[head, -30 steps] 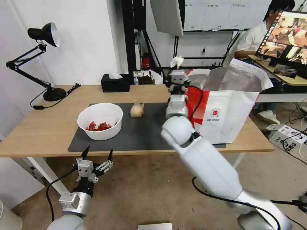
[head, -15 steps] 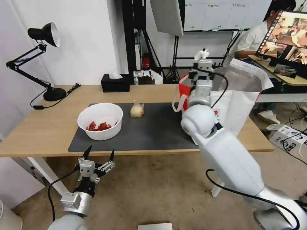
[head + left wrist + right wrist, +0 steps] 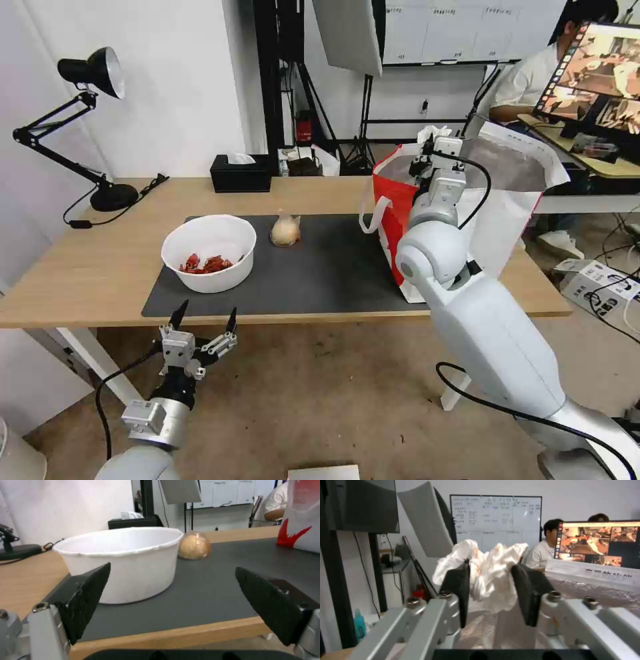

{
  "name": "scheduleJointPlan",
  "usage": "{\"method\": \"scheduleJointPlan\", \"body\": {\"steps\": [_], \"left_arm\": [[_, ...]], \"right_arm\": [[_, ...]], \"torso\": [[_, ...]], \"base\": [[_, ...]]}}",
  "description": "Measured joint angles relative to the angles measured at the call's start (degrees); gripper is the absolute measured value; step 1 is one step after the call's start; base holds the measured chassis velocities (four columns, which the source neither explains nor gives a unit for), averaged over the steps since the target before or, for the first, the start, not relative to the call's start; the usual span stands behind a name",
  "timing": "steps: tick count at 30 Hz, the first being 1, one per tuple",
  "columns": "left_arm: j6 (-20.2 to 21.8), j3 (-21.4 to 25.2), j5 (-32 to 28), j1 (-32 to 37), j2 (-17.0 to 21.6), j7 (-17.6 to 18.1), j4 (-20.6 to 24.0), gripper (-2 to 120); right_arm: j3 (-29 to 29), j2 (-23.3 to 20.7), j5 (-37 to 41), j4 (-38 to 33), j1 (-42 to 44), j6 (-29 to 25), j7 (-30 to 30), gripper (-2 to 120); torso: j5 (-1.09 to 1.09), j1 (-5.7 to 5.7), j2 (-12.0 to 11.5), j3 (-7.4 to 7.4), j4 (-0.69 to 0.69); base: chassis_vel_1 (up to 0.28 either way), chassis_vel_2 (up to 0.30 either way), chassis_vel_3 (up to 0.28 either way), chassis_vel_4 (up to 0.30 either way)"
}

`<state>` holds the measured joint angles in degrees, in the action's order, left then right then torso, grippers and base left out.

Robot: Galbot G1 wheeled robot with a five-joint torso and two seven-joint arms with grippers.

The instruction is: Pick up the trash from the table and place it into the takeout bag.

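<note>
- White tissue (image 3: 435, 133) is seen in the head view, right of centre and high in the frame, being let go by the opening right gripper (image 3: 437, 141), which is held over the open mouth of the bag (image 3: 497, 220).
- The bag is seen standing at the right end of the table (image 3: 93, 267), its red panel turned toward the mat (image 3: 313, 267) and its foil lining exposed.
- On the mat, left of centre, the bowl (image 3: 209, 253) with red scraps is found; the knotted bag (image 3: 285, 229) lies just beside it, toward the middle of the frame.
- At the lower left of the frame, below the table's near edge, the left gripper (image 3: 202, 321) is held with its jaws spread wide and nothing between them.
- In the left wrist view, the two dark fingertips (image 3: 87, 597) are seen far apart at the lower corners; the bowl (image 3: 123, 562) fills the centre left, the knotted bag (image 3: 194, 548) is set behind it, and a corner of the bag (image 3: 301, 517) shows at the upper right.
- In the right wrist view, the tissue (image 3: 486, 577) sits loosely at mid frame between the two dark pads (image 3: 456, 590), with the bag's foil lining (image 3: 586, 590) seen below and to the right.
</note>
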<state>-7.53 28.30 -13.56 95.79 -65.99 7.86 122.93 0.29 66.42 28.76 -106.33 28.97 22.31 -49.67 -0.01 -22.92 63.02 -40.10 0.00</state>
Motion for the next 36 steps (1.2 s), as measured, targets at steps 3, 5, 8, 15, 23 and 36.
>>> {"method": "scheduleJointPlan", "body": {"steps": [3, 5, 8, 15, 23, 36], "left_arm": [[-0.05, -0.29, 0.36, 0.22, -0.37, -0.08, -0.21, 100], [-0.15, -0.29, 0.48, 0.41, -0.45, -0.09, -0.24, 100], [-0.16, -0.09, 0.49, 0.52, -0.38, -0.09, -0.13, 100], [-0.17, 0.28, 0.42, 0.60, -0.20, -0.09, 0.19, 100], [-0.17, 0.23, 0.51, 0.90, -0.28, -0.08, 0.53, 100], [-0.16, 0.75, 0.55, 1.71, -0.21, -0.07, 1.69, 100]], "right_arm": [[0.01, -0.30, 0.01, 0.08, 0.05, 0.02, 0.17, 50], [-0.04, -0.15, -0.01, 0.14, 0.15, 0.02, 0.21, 59], [-0.25, 0.04, -0.05, 0.13, 0.16, 0.02, 0.24, 70], [-0.47, 0.03, 0.00, 0.01, 0.16, 0.02, 0.31, 90], [-0.36, -1.16, 2.22, -1.30, 0.00, 1.07, 0.24, 100], [0.02, -2.28, 3.60, -3.33, 1.51, -0.67, 2.49, 100]], "torso": [[0.01, 0.00, 0.00, 0.00, 0.00], [0.01, 0.00, 0.00, 0.00, 0.00], [0.01, 0.00, 0.00, 0.00, 0.00], [0.01, 0.00, 0.00, 0.00, 0.00], [0.01, 0.00, 0.00, 0.00, 0.00], [0.01, 0.00, 0.00, 0.00, 0.00]], "base": [[0.000, 0.000, 0.000, 0.000], [0.000, 0.000, 0.000, 0.000], [0.000, 0.000, 0.000, 0.000], [0.000, 0.000, 0.000, 0.000], [0.000, 0.000, 0.000, 0.000], [0.000, 0.000, 0.000, 0.000]]}}
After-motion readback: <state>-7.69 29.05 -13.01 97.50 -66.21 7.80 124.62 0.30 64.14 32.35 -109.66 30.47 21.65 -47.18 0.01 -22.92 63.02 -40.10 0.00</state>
